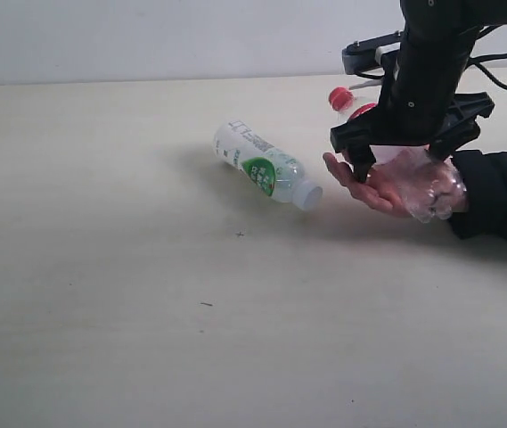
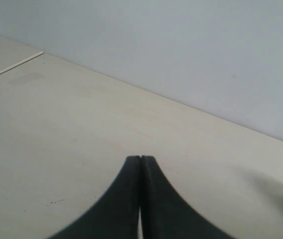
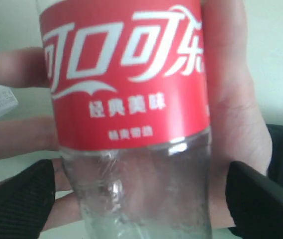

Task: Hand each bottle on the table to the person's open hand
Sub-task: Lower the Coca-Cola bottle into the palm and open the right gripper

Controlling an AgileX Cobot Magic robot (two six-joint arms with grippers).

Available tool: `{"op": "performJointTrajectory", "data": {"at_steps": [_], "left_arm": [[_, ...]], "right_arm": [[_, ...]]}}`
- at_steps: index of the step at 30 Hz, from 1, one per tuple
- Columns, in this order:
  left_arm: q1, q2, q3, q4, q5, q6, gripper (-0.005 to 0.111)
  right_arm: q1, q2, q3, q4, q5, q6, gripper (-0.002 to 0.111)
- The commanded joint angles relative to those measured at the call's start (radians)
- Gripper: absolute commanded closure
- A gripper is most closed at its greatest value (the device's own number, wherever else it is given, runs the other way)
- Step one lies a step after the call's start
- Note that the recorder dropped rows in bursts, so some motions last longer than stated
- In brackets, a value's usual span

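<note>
Task status, judged from the layout: one handover is at its release stage and one bottle is not yet handed over. The clear bottle with the red label [image 3: 126,79] lies across the palm of the person's open hand [image 1: 369,185], which is held palm up just above the surface [image 1: 146,312] at the right of the scene. The bottle with the white-green label and white cap [image 1: 266,167] lies on its side on the surface, just left of the hand's fingertips, untouched. A red cap [image 1: 340,96] shows at the far side beside the arm. The bottle it belongs to is the red-label one in the hand, so one bottle is left. The right arm comes down from the upper right with its wrist pointing steeply down over the palm. The right jaws are spread, one on each side of the red-label bottle's clear lower body. Palm shows between one jaw and the bottle, so the hand carries the bottle's weight. The left arm is outside the exterior view. The left jaws are pressed together on nothing, over bare surface, with only a sliver of a bottle label at the edge of that wrist view.
</note>
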Motion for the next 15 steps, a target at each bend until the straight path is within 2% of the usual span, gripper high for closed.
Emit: {"op": "performJointTrajectory", "data": {"at_steps": [1,15], "left_arm": [[0.002,-0.005,0.005,-0.003,-0.001,-0.001,0.107],[0.002,-0.005,0.005,-0.003,-0.001,-0.001,0.107]], "right_arm": [[-0.006,-0.001,0.001,-0.020,0.016,0.001,0.020],[-0.006,-0.001,0.001,-0.039,0.040,-0.006,0.020]]}}
